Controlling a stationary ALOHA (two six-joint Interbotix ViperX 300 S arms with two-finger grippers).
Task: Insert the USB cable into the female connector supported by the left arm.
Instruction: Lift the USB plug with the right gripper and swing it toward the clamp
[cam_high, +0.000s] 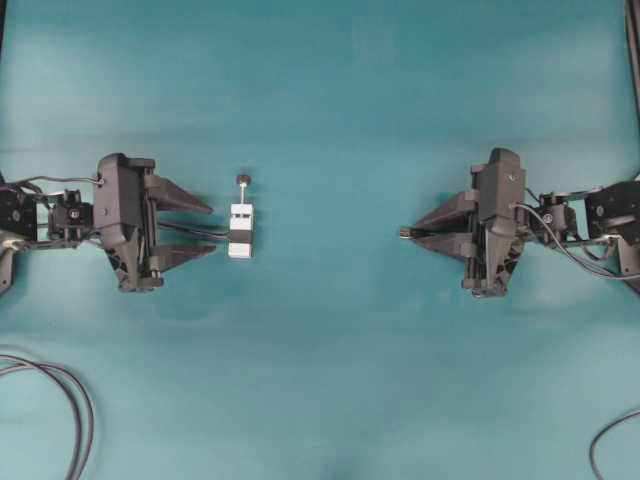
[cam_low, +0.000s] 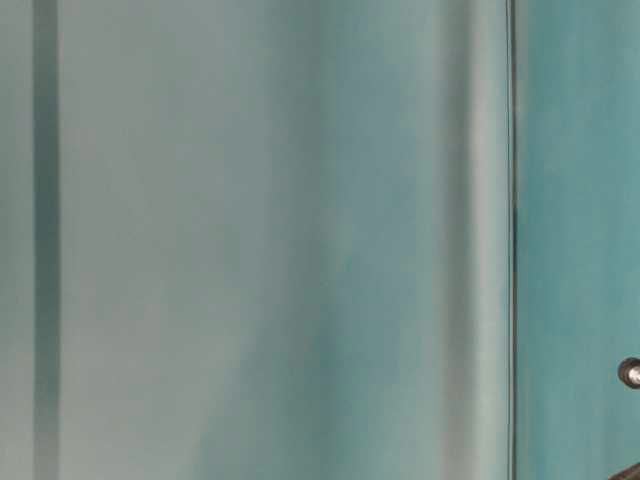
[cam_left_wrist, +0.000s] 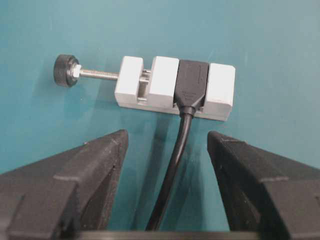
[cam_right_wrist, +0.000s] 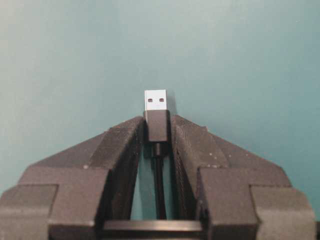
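The female connector (cam_high: 241, 230) lies on the teal table, a white clamp block (cam_left_wrist: 175, 90) with a black socket in its middle and a black-knobbed screw (cam_left_wrist: 65, 70). Its black cable (cam_left_wrist: 172, 170) runs back between the fingers of my left gripper (cam_high: 213, 229), which stands open just behind the block and touches nothing (cam_left_wrist: 167, 137). At the right, my right gripper (cam_high: 412, 232) is shut on the USB cable's dark plug (cam_right_wrist: 156, 125). The plug's metal tip (cam_right_wrist: 155, 100) sticks out past the fingertips towards the connector, and the thin cable runs back between the fingers.
A wide stretch of bare teal table (cam_high: 320, 300) separates the two grippers. Loose cables loop at the bottom left (cam_high: 75, 410) and bottom right (cam_high: 605, 440) corners. The table-level view is mostly blurred teal, with a small dark knob (cam_low: 630, 372) at its right edge.
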